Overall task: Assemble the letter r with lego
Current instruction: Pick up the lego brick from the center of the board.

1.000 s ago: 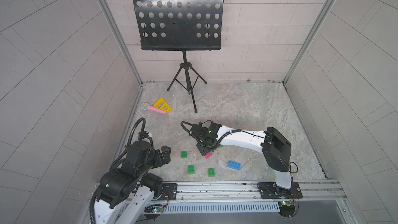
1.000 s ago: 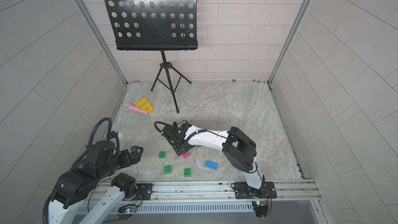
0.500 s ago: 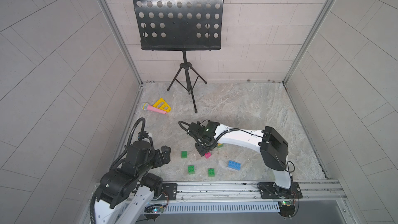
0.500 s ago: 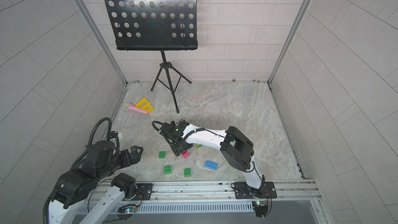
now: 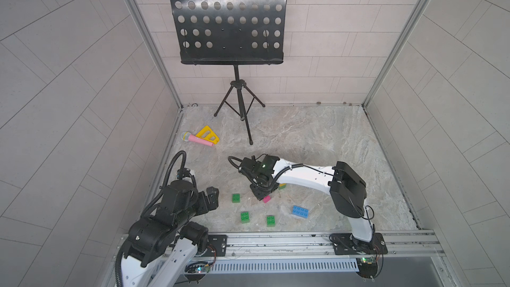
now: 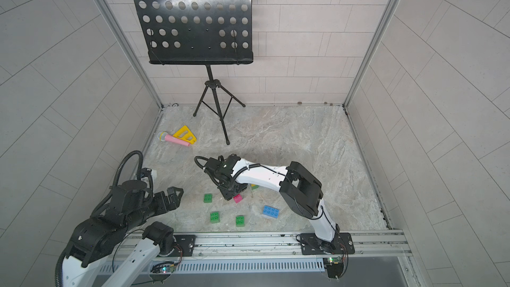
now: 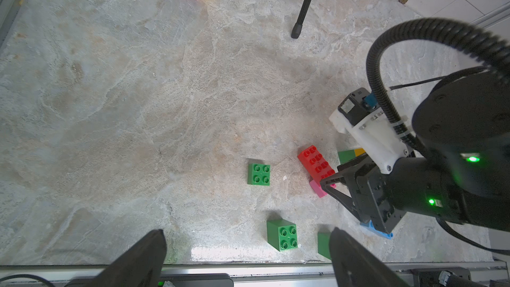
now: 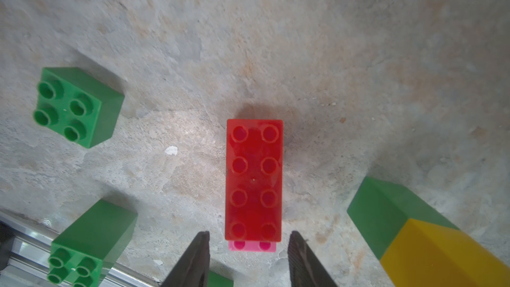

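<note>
1. Near-centre on the floor: right gripper [image 8: 248, 234] has jaws apart, straddling one end of red brick [image 8: 254, 178], gaps both sides, not pinching; pink brick [image 8: 251, 245] peeks from under that end.
2. Progress: early, prob. Yellow-on-green pair [image 8: 386, 211] sits just right; three loose green bricks [image 5: 245, 217] and blue brick [image 5: 300, 212] are unjoined.
3. Left gripper [image 7: 247, 231]: spread wide, empty, near-left.
4. Music stand [image 5: 226, 23] and toy mic [image 5: 197, 139] are far off; nothing blocks.

Top views: high, steep downward. Wrist views: low, sharing red brick [image 7: 316, 162].
</note>
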{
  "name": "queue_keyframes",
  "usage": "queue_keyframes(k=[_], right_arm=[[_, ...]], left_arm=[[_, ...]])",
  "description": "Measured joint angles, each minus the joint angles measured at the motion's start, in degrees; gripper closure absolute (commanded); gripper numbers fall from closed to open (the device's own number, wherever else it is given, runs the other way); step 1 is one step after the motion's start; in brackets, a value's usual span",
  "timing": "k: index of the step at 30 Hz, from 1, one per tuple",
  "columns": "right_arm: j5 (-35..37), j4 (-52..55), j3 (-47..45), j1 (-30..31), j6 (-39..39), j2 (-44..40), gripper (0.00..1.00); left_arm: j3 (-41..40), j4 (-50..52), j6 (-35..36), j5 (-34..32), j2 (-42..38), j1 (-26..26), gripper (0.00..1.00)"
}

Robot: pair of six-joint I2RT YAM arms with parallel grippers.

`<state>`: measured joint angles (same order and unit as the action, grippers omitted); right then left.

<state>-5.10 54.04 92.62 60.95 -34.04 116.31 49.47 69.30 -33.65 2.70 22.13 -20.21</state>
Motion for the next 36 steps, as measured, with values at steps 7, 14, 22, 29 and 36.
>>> queue_keyframes(k=[7, 14, 22, 29, 36], right_arm=[[-0.07, -0.04, 0.04, 0.00, -0.04, 2.43, 0.58], [-0.02, -0.22, 0.04, 0.00, -0.07, 2.60, 0.60], [0.02, -0.22, 0.07, 0.00, -0.07, 2.60, 0.60], [0.37, -0.22, 0.81, 0.00, -0.07, 2.60, 0.58], [0.52, -0.20, 0.81, 0.00, -0.17, 2.60, 0.57]], left_arm=[[0.00, -0.02, 0.24, 0.63, 0.09, 0.11, 0.00], [-0.04, -0.04, 0.48, 1.22, 0.42, 0.11, 0.00], [-0.26, -0.09, 0.70, 1.53, 0.57, 0.11, 0.00], [-0.26, -0.09, 0.70, 1.81, 0.66, 0.11, 0.00], [-0.26, -0.09, 0.72, 2.01, 0.72, 0.11, 0.00]])
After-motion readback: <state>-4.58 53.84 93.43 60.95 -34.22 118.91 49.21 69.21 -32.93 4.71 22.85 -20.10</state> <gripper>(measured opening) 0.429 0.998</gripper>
